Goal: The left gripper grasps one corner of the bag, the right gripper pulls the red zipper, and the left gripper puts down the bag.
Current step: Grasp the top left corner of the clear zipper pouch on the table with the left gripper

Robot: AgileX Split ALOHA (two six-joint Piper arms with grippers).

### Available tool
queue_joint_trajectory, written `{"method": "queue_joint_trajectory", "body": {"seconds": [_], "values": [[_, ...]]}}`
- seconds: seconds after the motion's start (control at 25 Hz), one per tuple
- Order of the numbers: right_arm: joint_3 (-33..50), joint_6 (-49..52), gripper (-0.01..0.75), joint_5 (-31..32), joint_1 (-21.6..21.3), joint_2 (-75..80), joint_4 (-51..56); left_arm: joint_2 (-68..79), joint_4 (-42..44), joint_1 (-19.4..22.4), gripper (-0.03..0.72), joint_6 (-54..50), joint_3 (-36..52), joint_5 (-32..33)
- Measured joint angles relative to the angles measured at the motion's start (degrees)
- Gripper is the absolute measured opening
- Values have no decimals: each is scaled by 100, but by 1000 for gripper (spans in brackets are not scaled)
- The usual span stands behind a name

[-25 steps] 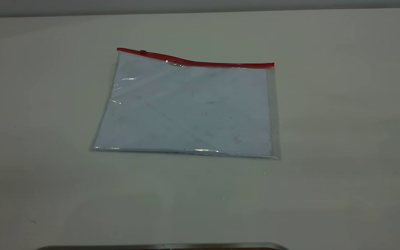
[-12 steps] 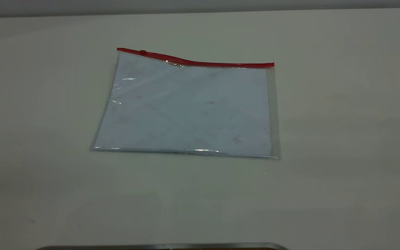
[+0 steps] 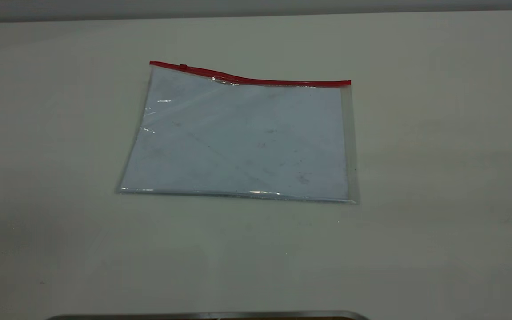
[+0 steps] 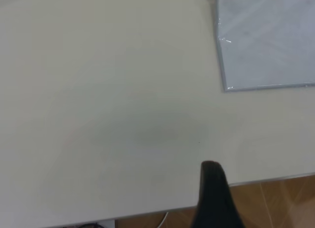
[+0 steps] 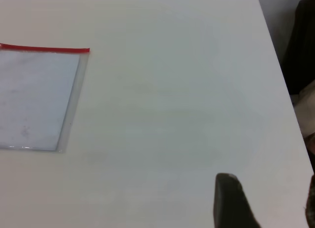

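Observation:
The bag (image 3: pixel 242 142), a clear flat pouch with a bluish sheen, lies flat on the white table (image 3: pixel 438 155) in the exterior view. The red zipper (image 3: pixel 256 81) runs along its far edge, with the slider tab (image 3: pixel 183 66) near the far left corner. Neither gripper shows in the exterior view. In the left wrist view a black tip of my left gripper (image 4: pixel 212 188) hangs over the table's edge, far from the bag's corner (image 4: pixel 266 46). In the right wrist view my right gripper (image 5: pixel 269 191) is open and empty over bare table, well away from the bag (image 5: pixel 34 95) and its zipper end (image 5: pixel 47 48).
A grey metal edge (image 3: pixel 207 315) lies along the near border of the exterior view. The table's edge and a wooden floor (image 4: pixel 275 203) show in the left wrist view. A dark object (image 5: pixel 302 41) stands beyond the table's edge in the right wrist view.

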Motion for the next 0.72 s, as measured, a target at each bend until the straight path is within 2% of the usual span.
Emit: {"method": "queue_joint_trajectory", "body": {"seconds": [0.24, 0.4, 0.52, 0.72], "values": [[0, 0, 402, -6, 0, 0, 230, 0, -104, 0, 563, -5, 0, -21], [-6, -365, 402, -221, 0, 178, 1062, 170, -37, 0, 563, -198, -238, -339], [-6, -830, 402, -688, 0, 893, 1403, 810, -37, 0, 563, -346, -500, -525], [-6, -2138, 437, -2116, 0, 2642, 1927, 2532, -259, 0, 565, -295, -802, -1043]]}}
